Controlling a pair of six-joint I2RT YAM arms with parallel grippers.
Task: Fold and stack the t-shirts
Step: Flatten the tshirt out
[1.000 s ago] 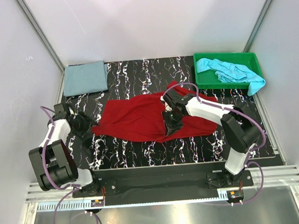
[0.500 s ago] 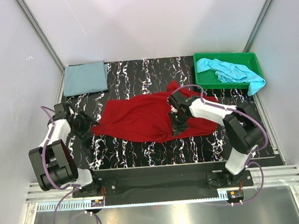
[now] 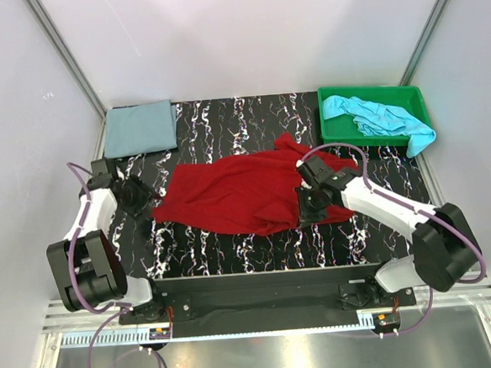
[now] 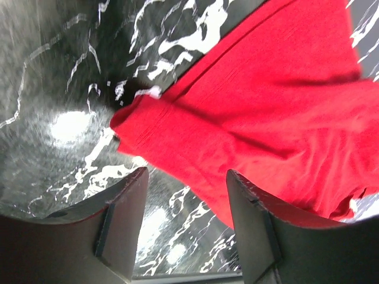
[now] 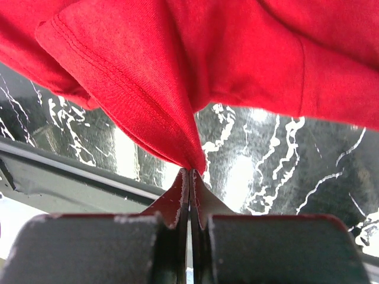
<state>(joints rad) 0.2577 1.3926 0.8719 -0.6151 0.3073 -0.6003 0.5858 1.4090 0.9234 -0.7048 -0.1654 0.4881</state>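
Observation:
The deep red t-shirt (image 3: 238,193) lies spread and rumpled across the middle of the black marbled table. My right gripper (image 3: 308,209) is at its near right edge, shut on a pinched fold of red cloth (image 5: 177,71) that rises from the closed fingertips (image 5: 189,171). My left gripper (image 3: 141,195) hovers open just left of the shirt's left corner (image 4: 136,127), with bare table between its fingers (image 4: 186,177). A grey-blue t-shirt (image 3: 140,128) lies folded flat at the far left. The turquoise t-shirt (image 3: 376,116) is bunched in the tray.
The green plastic tray (image 3: 369,88) sits at the far right corner, with turquoise cloth hanging over its right rim. White walls and metal posts enclose the table. The table's near edge rail (image 5: 71,177) runs just below the right gripper.
My right gripper has shut on the red shirt's near edge and moved right and nearer, dragging cloth with it. The left gripper has shifted slightly away from me.

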